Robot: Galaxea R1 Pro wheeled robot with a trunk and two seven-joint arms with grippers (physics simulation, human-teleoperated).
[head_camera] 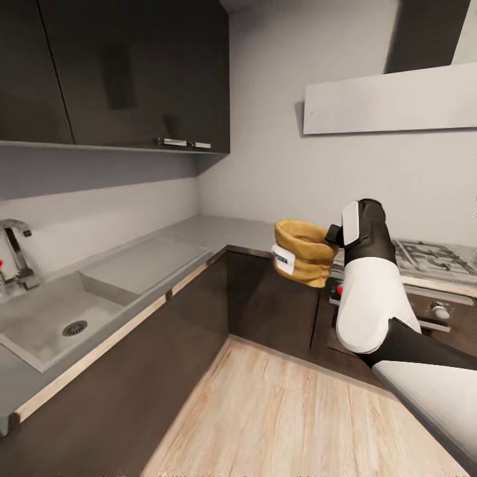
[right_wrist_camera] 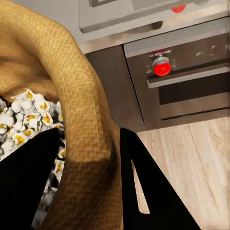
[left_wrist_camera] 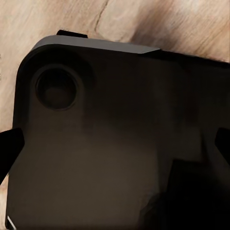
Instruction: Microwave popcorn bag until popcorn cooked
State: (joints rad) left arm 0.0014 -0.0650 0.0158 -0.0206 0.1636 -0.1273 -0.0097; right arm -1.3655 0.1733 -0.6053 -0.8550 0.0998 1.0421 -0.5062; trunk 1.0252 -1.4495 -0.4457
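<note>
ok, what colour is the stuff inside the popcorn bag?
White with yellow-orange flecks: puffed kernels inside the tan popcorn bag. Clearest in the right wrist view.

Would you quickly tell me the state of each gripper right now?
Left gripper: fingertips at the frame edges, wide apart, so open and holding nothing.
Right gripper: shut on the rim of the popcorn bag, held up in front of the countertop.

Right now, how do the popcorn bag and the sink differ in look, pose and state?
The popcorn bag is tan wrinkled cloth; the sink is a smooth grey basin. The popcorn bag is held up in the air by the right claw, which pinches its rolled rim, while the sink is set into the countertop. In the right wrist view the popcorn bag holds white popped kernels; the sink shows just a bare drain. Both open upward.
</note>
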